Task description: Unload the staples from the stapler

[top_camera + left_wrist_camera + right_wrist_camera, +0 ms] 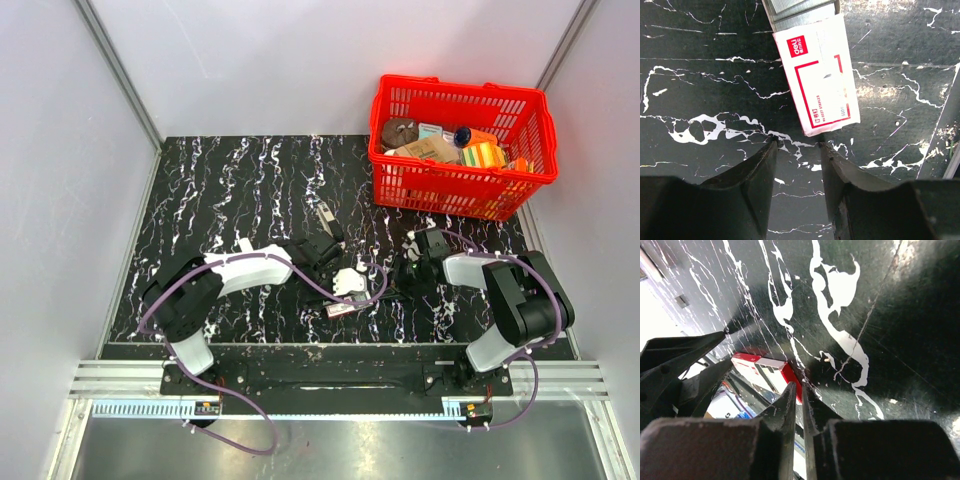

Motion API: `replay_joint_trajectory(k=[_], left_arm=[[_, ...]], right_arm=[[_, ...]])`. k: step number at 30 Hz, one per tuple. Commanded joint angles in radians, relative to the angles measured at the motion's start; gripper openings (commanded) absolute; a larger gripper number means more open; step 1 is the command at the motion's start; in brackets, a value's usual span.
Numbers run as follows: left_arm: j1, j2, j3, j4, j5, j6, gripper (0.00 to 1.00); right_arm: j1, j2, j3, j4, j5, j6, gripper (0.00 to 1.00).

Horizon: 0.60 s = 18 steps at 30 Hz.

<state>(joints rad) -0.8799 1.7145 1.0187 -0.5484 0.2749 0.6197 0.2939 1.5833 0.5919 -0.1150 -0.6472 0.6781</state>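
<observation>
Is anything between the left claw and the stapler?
No loose object that I can see. The left gripper, open, points at the staple box, while the stapler seems to lie farther back, beyond that arm's own wrist.

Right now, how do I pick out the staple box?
On the black marbled table, just beyond the open fingertips of the left gripper, lies a small white box. Its red outline and red logo patch, with grey staple strips poking from the far end, mark it out.
</observation>
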Motion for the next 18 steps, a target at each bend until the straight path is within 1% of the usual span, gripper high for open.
replay_joint_trajectory(k=[1,5,6,8,12,18], left_arm=[[-0.011,0.011,0.037,0.015,-0.002,-0.002,0.45],[-0.017,0.016,0.035,0.016,-0.022,-0.003,0.44],[-0.016,0.017,0.037,0.016,-0.025,-0.002,0.45],[-0.017,0.014,0.034,0.016,-0.023,-0.005,0.44],[-0.019,0.014,0.032,0.019,-0.025,-0.003,0.44],[-0.021,0.011,0.034,0.019,-0.028,-0.005,0.44]], right_arm=[[-0.022,0.009,-0.027,0.1,-0.065,0.043,0.14],[-0.029,0.009,-0.038,0.104,-0.077,0.055,0.15],[-0.029,0.009,-0.04,0.139,-0.08,0.06,0.15],[-0.03,0.017,-0.041,0.144,-0.085,0.061,0.16],[-0.032,0.024,-0.049,0.161,-0.094,0.072,0.19],[-0.032,0.027,-0.055,0.175,-0.1,0.072,0.19]])
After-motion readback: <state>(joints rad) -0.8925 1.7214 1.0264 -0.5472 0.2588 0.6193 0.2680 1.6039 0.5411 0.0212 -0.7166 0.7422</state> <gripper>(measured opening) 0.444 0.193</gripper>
